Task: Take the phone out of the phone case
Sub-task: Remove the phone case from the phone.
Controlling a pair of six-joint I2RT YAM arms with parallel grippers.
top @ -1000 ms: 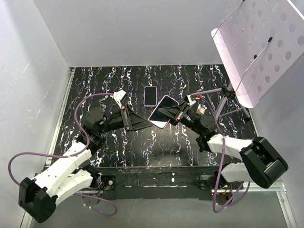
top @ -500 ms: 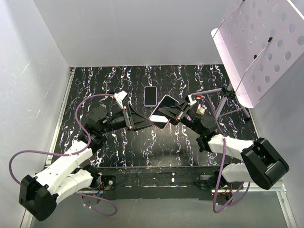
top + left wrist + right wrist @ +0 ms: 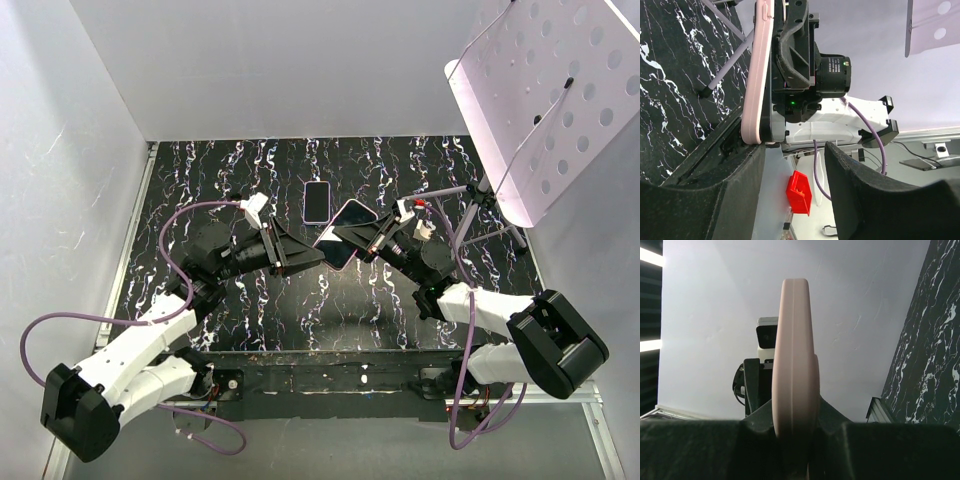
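Observation:
A phone in a pink case (image 3: 343,232) is held up above the black marbled table (image 3: 250,170), tilted and dark side up. My right gripper (image 3: 366,238) is shut on its right end. In the right wrist view the case (image 3: 795,365) stands edge-on, pinched between the fingers of that gripper (image 3: 796,440). My left gripper (image 3: 318,256) is open, its tips at the case's lower left end. In the left wrist view the case (image 3: 757,75) shows edge-on, its end just above the left finger (image 3: 700,200) of the open gripper (image 3: 795,190). Nothing is between the jaws.
A second dark slab with a pink rim (image 3: 317,201) lies flat on the table behind the held phone. A white perforated music stand (image 3: 540,100) rises at the right, its legs (image 3: 480,225) on the table. A red part (image 3: 799,192) shows beyond the table.
My left gripper has moved right and towards the held phone, closing the gap to its lower left end. The phone has stayed at about the same tilt in the right gripper.

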